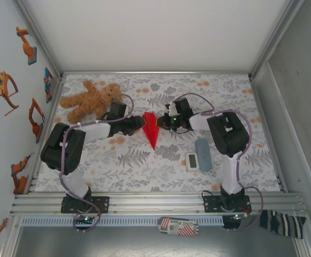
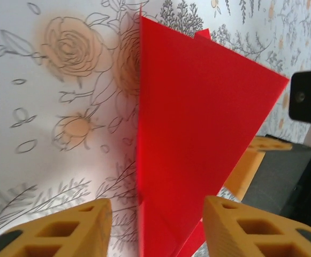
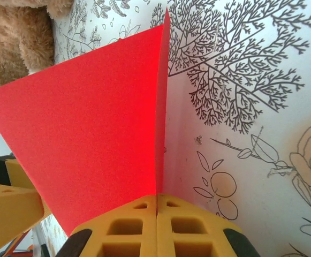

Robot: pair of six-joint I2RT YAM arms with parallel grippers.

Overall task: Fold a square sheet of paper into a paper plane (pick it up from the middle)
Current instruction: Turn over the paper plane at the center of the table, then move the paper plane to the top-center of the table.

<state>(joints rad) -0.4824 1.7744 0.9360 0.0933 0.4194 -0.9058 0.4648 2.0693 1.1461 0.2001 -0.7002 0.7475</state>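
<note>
The square sheet of paper is folded into a narrow, pointed red paper plane (image 1: 151, 128) that lies mid-table with its tip toward the arms. One flap stands upright in the wrist views (image 2: 198, 123) (image 3: 91, 134). My right gripper (image 1: 164, 123) (image 3: 156, 198) is at the plane's right side, shut, with the raised fold edge running into the seam between its fingers. From the left side, my left gripper (image 1: 139, 124) (image 2: 158, 206) straddles the paper with its jaws apart, and neither pad touches the paper.
A brown teddy bear (image 1: 91, 99) (image 3: 21, 37) lies at the back left, close behind the left arm. A grey-blue block (image 1: 202, 151) and a white timer (image 1: 192, 160) lie by the right arm. A floral cloth (image 1: 144, 166) covers the table.
</note>
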